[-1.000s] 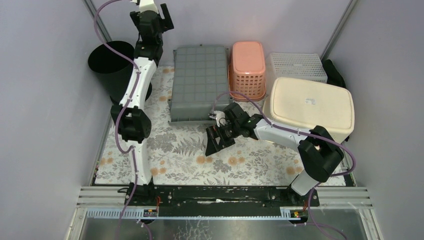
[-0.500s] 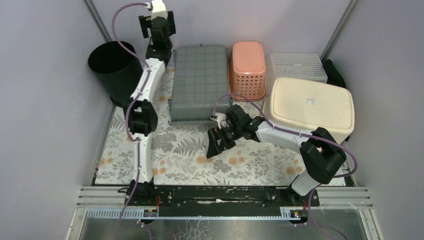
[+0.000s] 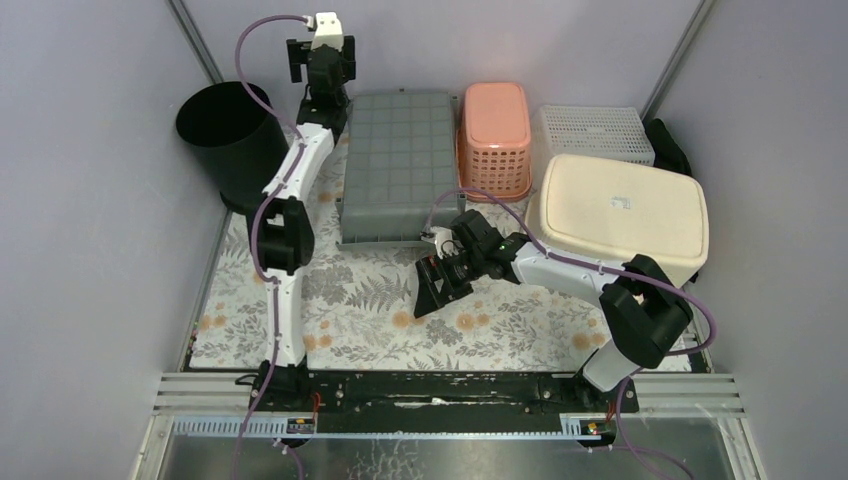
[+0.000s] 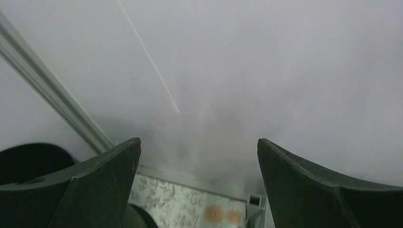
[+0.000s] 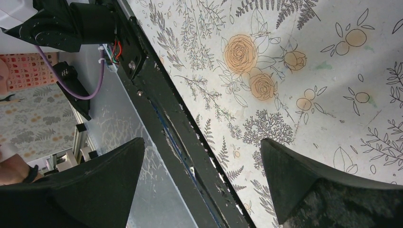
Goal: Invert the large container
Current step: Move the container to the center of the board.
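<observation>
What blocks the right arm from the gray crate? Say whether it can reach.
Probably yes. The right gripper hangs open over the flowered mat, just before the near edge of the gray crate, with only bare mat between them. The left gripper faces the back wall, out of the way.

2 white arms [image 3: 285, 320], black joints [image 3: 275, 240], purple cables [image 3: 240, 60]

Pale lilac walls [image 3: 90, 250], metal corner posts [image 3: 196, 42], floral tablecloth [image 3: 500, 330], black front rail [image 3: 430, 388]

Top camera looks down; left wrist faces wall [image 4: 266, 71], right wrist tablecloth [image 5: 304, 95].
</observation>
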Robot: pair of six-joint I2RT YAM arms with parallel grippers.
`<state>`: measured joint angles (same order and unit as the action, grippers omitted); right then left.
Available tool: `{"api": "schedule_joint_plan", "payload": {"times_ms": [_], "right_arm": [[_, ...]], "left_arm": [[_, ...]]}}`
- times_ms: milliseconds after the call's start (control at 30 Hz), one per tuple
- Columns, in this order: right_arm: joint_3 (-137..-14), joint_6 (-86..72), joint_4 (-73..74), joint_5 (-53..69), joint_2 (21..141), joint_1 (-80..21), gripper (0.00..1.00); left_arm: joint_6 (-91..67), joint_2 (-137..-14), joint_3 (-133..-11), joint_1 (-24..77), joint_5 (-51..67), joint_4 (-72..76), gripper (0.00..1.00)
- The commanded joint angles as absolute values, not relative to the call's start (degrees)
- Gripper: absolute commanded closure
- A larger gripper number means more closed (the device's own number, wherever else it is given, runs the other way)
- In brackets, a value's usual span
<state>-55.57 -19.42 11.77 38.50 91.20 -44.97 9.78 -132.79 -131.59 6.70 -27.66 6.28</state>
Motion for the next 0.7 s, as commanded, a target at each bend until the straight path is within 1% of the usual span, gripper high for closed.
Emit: {"api": "schedule_joint_plan", "payload": {"times_ms": [0,133,200,300,367,500,567,667], "right_arm": [[-56.5,-19.6,12.5,39.1,91.1,-45.1,0.01],[-57.8,-20.0,12.9,39.6,93.0,-45.4,0.01],[-58.7,-20.1,13.6,39.2,93.3,-45.8,0.01],[-59.3,-20.4,14.6,38.6,93.3,-46.3,0.01],[-59.7,-20.4,15.3,38.5,93.8,-46.8,0.01],[-62.0,-20.1,17.3,38.0,96.2,-48.0,0.02],[-63.5,-20.0,18.0,37.9,97.8,-48.5,0.02],[-66.2,-20.0,18.9,37.6,100.1,-49.6,0.02]], "left_arm": [[12.3,-125.3,-119.7,8.8,-29.5,16.7,0.00],[24.4,-122.9,-106.3,15.6,-43.3,34.6,0.00],[31.1,-124.6,-104.1,17.2,-51.2,43.0,0.00],[41.6,-128.8,-104.2,17.1,-59.3,55.5,0.00],[48.0,-131.7,-105.5,16.7,-62.4,63.6,0.00],[54.4,-135.4,-107.8,15.3,-66.9,72.0,0.00],[56.9,-134.9,-103.8,15.2,-67.1,80.9,0.00],[55.6,-135.5,-101.4,14.0,-70.0,84.7,0.00]]}}
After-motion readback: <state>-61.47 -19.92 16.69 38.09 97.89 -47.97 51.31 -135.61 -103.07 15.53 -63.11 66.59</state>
